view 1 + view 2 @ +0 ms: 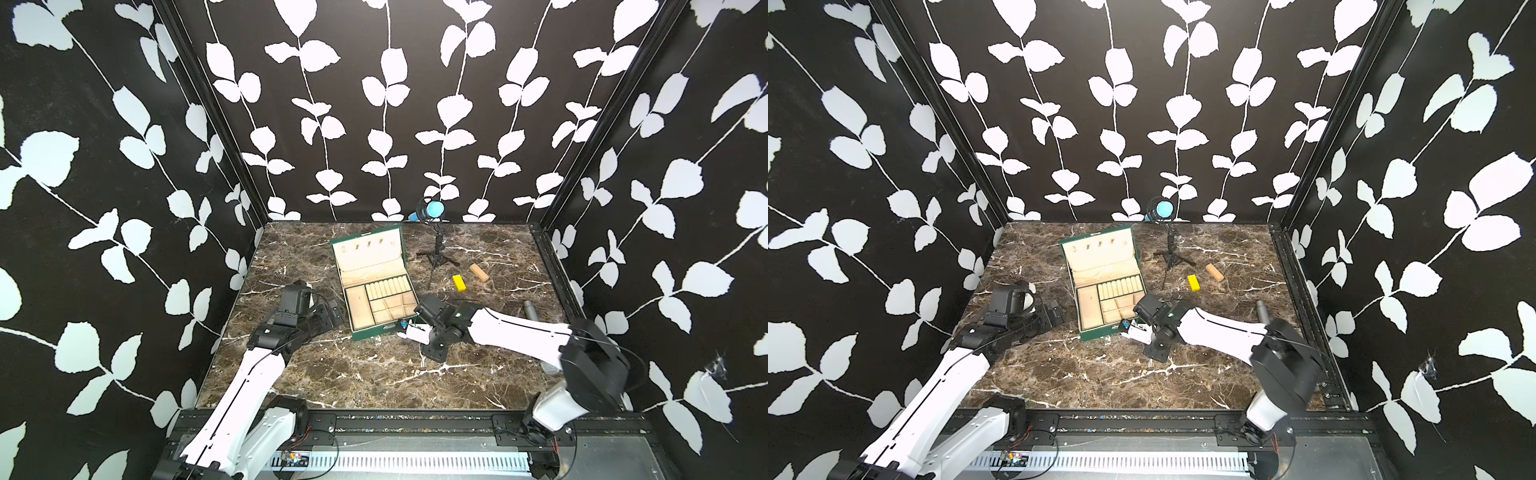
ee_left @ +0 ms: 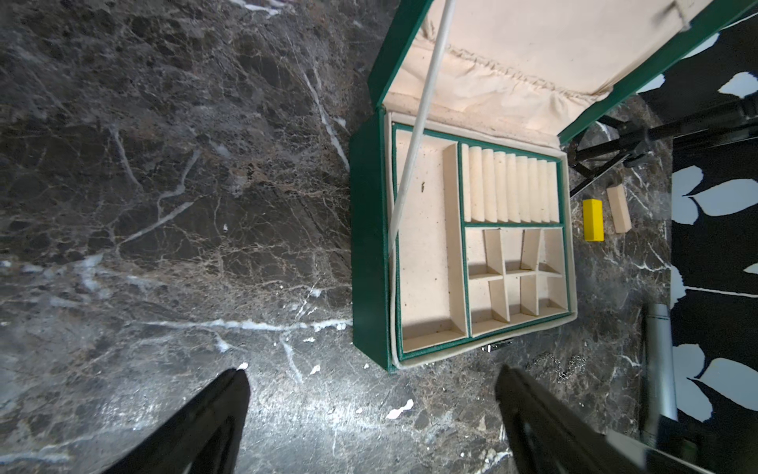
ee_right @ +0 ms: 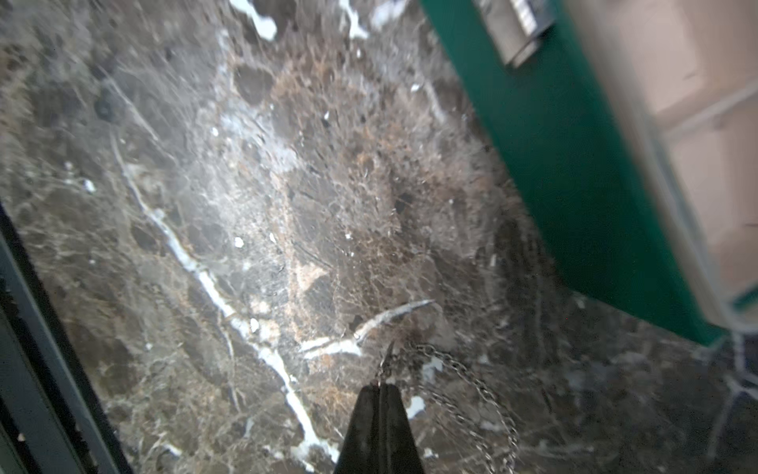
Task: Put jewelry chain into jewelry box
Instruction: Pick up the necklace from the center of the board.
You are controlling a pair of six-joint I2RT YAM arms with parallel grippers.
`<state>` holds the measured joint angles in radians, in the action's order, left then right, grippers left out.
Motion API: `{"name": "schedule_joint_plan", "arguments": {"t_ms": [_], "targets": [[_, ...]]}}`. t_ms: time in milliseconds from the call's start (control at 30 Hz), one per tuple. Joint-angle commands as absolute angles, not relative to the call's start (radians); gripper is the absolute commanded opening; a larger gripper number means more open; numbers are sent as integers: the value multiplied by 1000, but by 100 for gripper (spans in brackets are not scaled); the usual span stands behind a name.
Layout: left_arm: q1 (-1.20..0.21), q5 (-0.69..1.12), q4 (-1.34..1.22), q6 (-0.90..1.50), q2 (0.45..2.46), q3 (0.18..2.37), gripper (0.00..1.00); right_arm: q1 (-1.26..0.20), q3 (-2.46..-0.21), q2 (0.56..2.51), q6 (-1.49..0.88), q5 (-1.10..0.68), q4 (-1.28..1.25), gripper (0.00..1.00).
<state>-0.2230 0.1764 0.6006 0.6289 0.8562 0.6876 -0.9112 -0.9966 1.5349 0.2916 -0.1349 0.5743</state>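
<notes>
Your right gripper (image 3: pixel 379 390) had its jaws pressed together, and they looked pinched on one end of the jewelry chain (image 3: pixel 480 385), though the picture was blurry. The rest of the chain lay in a loose curl on the marble table (image 3: pixel 246 205), just in front of the green front wall of the jewelry box (image 1: pixel 374 332), near its little metal clasp (image 2: pixel 494 346). The box was open and its cream pockets were bare. Your left gripper (image 2: pixel 371 369) hung beside the box with its jaws wide apart, holding nothing. The chain was likely very light, floppy and slippery. It would probably droop and swing when lifted, and a thin link could slip out of the tips. A pinch on a bunch of links near the middle would likely hold better than one on the very end. You could read no name, label or writing anywhere, not even on the clasp.
</notes>
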Motion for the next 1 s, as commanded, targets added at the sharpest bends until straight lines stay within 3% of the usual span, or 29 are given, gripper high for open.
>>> {"name": "schedule_joint_plan", "arguments": {"t_ms": [0, 167, 433, 733, 967], "targets": [[-227, 194, 610, 611, 820, 716, 97, -918, -977, 1467, 238, -133, 612, 0], [-263, 280, 525, 611, 775, 719, 97, -918, -988, 1356, 164, -147, 631, 0], [-465, 358, 322, 591, 751, 735, 96, -917, -1029, 1177, 79, -179, 637, 0], [-692, 426, 134, 549, 884, 769, 91, -918, -1045, 1054, 35, -202, 602, 0], [-743, 426, 66, 524, 943, 762, 97, -918, -1033, 1008, 46, -176, 581, 0]]}}
